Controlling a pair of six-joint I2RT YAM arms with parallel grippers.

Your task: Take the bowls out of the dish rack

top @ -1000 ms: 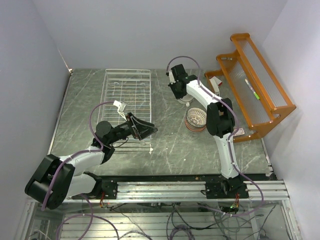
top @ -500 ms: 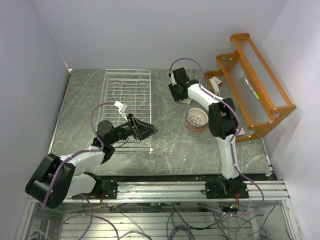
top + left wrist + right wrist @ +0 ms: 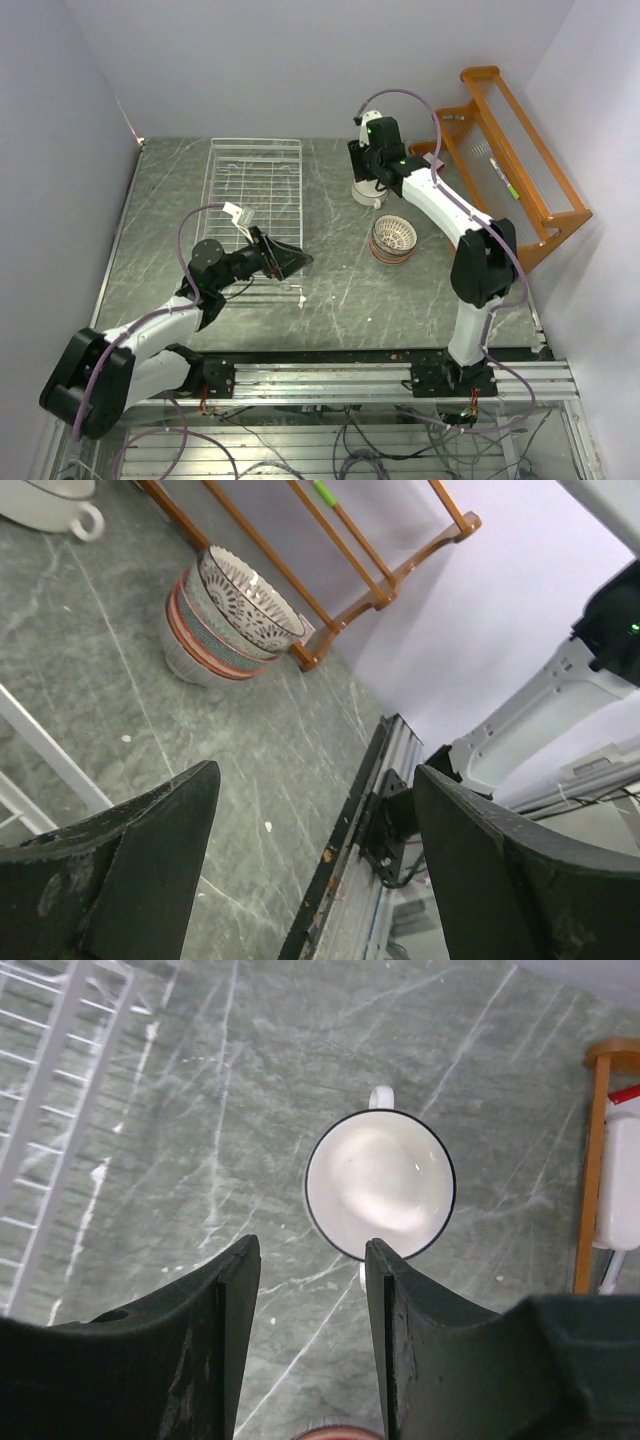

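Observation:
The white wire dish rack (image 3: 255, 185) lies at the back left with no bowl showing in it; its edge (image 3: 50, 1080) also shows in the right wrist view. A cream bowl with a small handle (image 3: 380, 1185) stands on the table (image 3: 362, 194), apart from the rack. My right gripper (image 3: 312, 1248) hangs open above its near rim (image 3: 368, 178), holding nothing. A stack of patterned bowls (image 3: 392, 238) sits to the bowl's front right (image 3: 225, 620). My left gripper (image 3: 290, 260) is open and empty by the rack's near right corner (image 3: 315, 810).
An orange wooden shelf rack (image 3: 510, 170) stands at the back right, close behind the bowl stack (image 3: 330, 560). The metal rail (image 3: 340, 375) runs along the table's near edge. Grey walls close in the left, back and right.
My right gripper has opened, let go of the cream bowl and lifted almost straight up; the bowl now stands alone on the table. The left arm has barely shifted.

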